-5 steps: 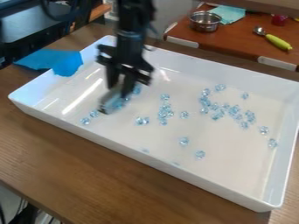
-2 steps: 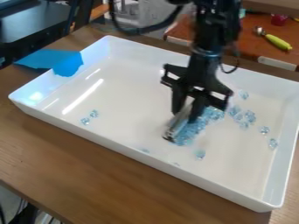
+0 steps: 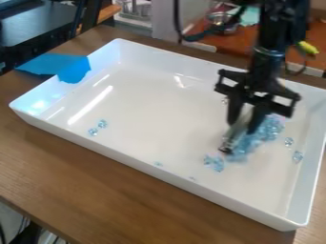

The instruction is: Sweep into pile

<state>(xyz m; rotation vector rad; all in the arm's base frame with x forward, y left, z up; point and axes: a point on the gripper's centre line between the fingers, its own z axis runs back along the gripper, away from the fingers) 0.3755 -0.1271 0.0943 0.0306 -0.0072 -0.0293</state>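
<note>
Black gripper (image 3: 242, 127) hanging over right half of white tray (image 3: 159, 172), fingers clamping on thin tool (image 3: 233, 139), tool tilting, lower end reaching down beside blue beads (image 3: 258, 138). Most beads bunching right of tool; small clump sitting nearer front wall, two beads lying near right wall, few lying at left. Blue sheet (image 3: 74, 70) draping over tray's left rim.
</note>
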